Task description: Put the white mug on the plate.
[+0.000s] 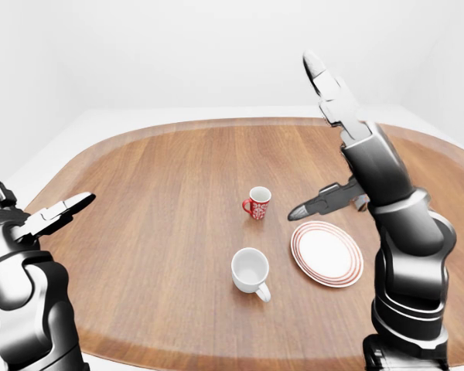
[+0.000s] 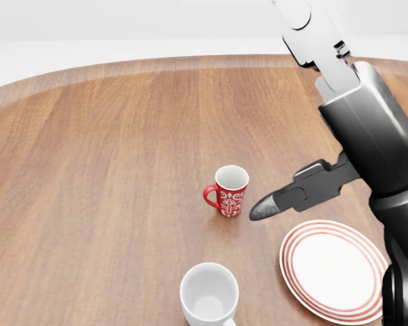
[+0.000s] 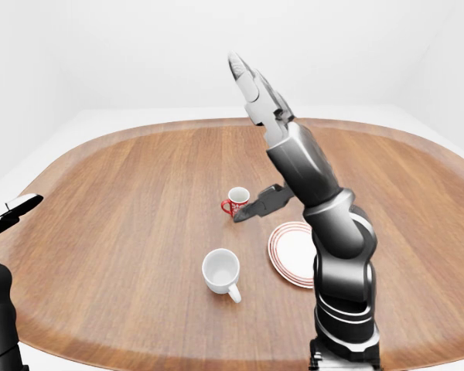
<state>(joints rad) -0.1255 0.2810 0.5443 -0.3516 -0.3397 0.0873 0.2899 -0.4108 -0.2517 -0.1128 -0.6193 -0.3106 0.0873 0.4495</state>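
Observation:
The white mug (image 1: 250, 270) stands upright on the wooden table (image 1: 155, 193), handle toward the view's lower right; the head view crops it at the bottom edge. The red-striped white plate (image 1: 327, 253) lies bare just right of it. My right hand (image 1: 303, 138) is raised above the plate, open. One finger points high up and the thumb (image 2: 265, 205) reaches left, ending near the red mug (image 2: 228, 190). It holds nothing. My left hand (image 1: 62, 210) hovers open at the table's left edge, far from the mug.
The red patterned mug stands above the white mug in the views, a little way off. My right forearm (image 2: 374, 136) covers the table's right part in the head view, including the spot where a small box stood.

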